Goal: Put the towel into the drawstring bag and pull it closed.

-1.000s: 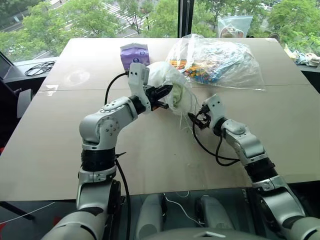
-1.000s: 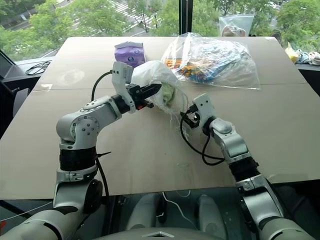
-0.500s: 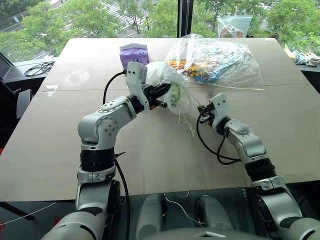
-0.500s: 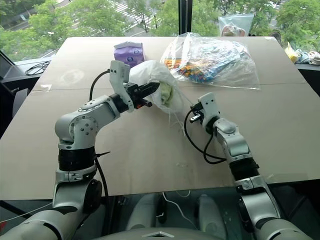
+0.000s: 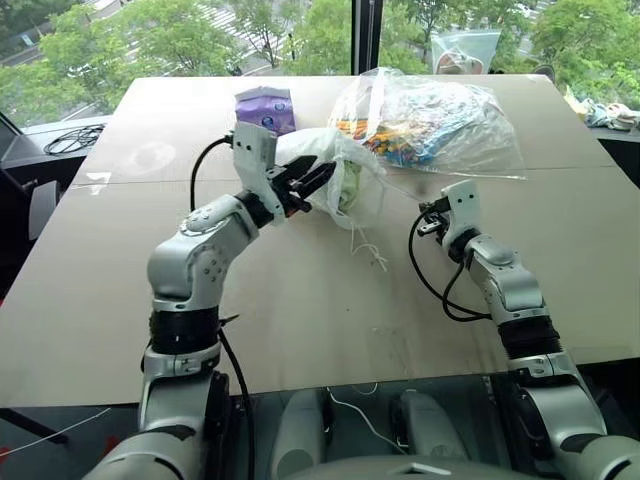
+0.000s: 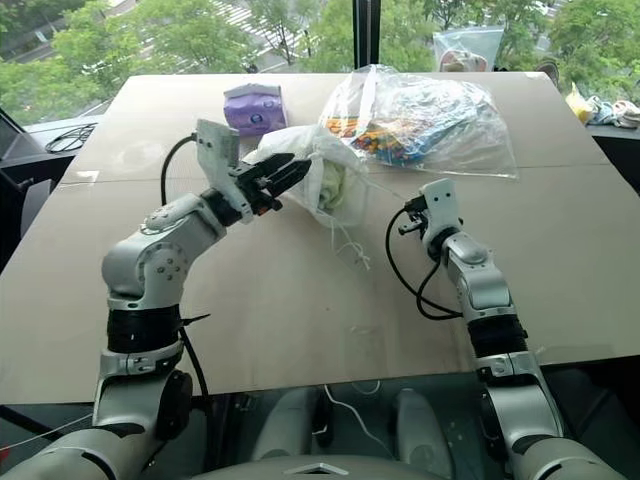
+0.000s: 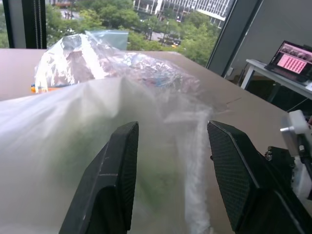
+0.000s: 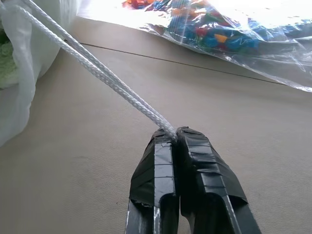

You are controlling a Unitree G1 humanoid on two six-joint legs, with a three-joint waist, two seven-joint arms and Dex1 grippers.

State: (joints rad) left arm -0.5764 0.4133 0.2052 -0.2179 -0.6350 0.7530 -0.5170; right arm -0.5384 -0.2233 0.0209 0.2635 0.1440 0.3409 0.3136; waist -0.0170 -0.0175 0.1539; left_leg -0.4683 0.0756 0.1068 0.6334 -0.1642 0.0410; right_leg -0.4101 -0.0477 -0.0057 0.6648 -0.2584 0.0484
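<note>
Two thin white braided cords [image 8: 97, 73] run taut from the drawstring bag [image 5: 335, 170] to our right gripper [image 8: 174, 134], whose taped black fingers are pressed together on them. The bag is a thin, translucent white pouch, crumpled and puffed, sitting on the smooth tan table [image 5: 300, 300]. Through its fabric we see the towel [image 5: 350, 183], a pale green, fluffy lump inside. More cord [image 5: 368, 248] trails loosely from the bag onto the table.

Our left gripper [image 5: 312, 180] sits against the bag's near side with its textured black fingers [image 7: 119, 165] apart, the filmy fabric billowing between and beyond them without being pinched.

Behind the bag lie a clear, crinkly plastic bag [image 5: 440, 120] of colourful small pieces and a purple tissue box [image 5: 265, 107].

Compared with a second ago, our right gripper has closed on the cords and drawn them out to the right, away from the bag. Our left gripper, then shut on the bag's fabric, has since parted its fingers and let go.
</note>
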